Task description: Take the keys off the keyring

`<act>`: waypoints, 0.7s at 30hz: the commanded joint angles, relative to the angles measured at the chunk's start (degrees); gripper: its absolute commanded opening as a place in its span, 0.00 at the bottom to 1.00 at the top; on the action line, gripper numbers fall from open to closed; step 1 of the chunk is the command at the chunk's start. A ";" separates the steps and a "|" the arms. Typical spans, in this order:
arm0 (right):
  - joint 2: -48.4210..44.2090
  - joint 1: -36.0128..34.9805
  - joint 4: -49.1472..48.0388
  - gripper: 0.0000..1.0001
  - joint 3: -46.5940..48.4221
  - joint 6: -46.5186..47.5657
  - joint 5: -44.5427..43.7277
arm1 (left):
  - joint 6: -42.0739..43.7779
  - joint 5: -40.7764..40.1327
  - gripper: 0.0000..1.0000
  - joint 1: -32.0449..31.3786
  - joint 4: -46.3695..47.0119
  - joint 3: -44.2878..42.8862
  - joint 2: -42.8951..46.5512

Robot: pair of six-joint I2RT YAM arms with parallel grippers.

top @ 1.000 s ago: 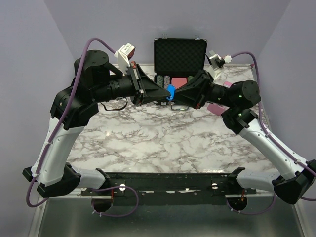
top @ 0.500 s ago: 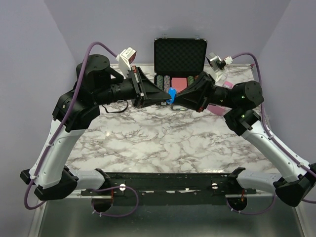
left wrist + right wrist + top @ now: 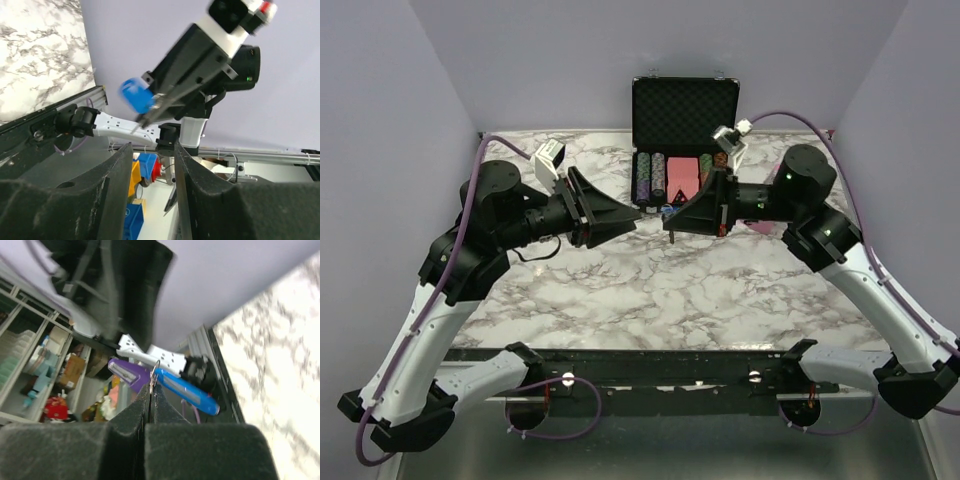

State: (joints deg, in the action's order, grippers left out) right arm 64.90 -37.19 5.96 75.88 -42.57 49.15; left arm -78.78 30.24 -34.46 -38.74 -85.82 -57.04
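Above the marble table (image 3: 650, 290), the right gripper (image 3: 667, 218) is pinched tight on the keyring (image 3: 154, 371), blue-headed and purple-headed keys at its tip — the left gripper (image 3: 633, 217), just beside, fingers parted, grasps nothing.

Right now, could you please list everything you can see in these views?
table: one, white and grey marble, under both arms
case: one, black, open with its lid upright, at the table's far edge
chips: several rows, mixed colours, in the case, on both sides of the pink block
pink block: one, in the case, between the chips
pink piece: one, on the table, partly hidden behind the right arm
keys: two, one blue-headed and one purple-headed, in the air at the right gripper's tip
keyring: one, thin and silvery, at the right fingertips
left gripper: black, open, apart from the keys
right gripper: black, shut on the keyring
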 commanded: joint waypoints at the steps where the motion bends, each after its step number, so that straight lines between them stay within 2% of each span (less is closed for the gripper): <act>1: 4.17 -0.43 25.39 0.01 1.38 -1.90 0.77 | 2.83 -2.99 0.47 1.23 -4.04 1.36 2.37; 4: 5.67 -0.43 30.86 0.01 0.15 -4.62 3.05 | 7.14 -4.74 0.47 1.41 -8.62 1.10 2.19; 7: 5.59 -0.43 29.83 0.01 0.15 -5.86 5.51 | 12.32 -5.89 0.47 1.50 -11.61 0.39 1.75; 15: 0.76 -0.43 7.34 0.01 -3.54 -15.69 14.66 | 23.58 -1.94 0.47 1.50 -5.56 -1.01 2.19; 19: 0.49 -0.34 0.66 0.01 -3.89 -19.82 16.85 | 27.80 1.92 0.47 1.50 -1.61 -1.72 1.75; 21: 0.31 -0.43 -5.31 0.01 -4.94 -25.26 17.65 | 28.68 4.38 0.47 1.59 1.37 -1.81 1.40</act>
State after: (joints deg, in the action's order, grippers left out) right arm 65.58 -37.19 13.34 72.77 -58.48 61.65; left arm -56.42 28.32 -33.10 -44.69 -85.78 -55.57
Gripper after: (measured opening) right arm 0.013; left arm 0.469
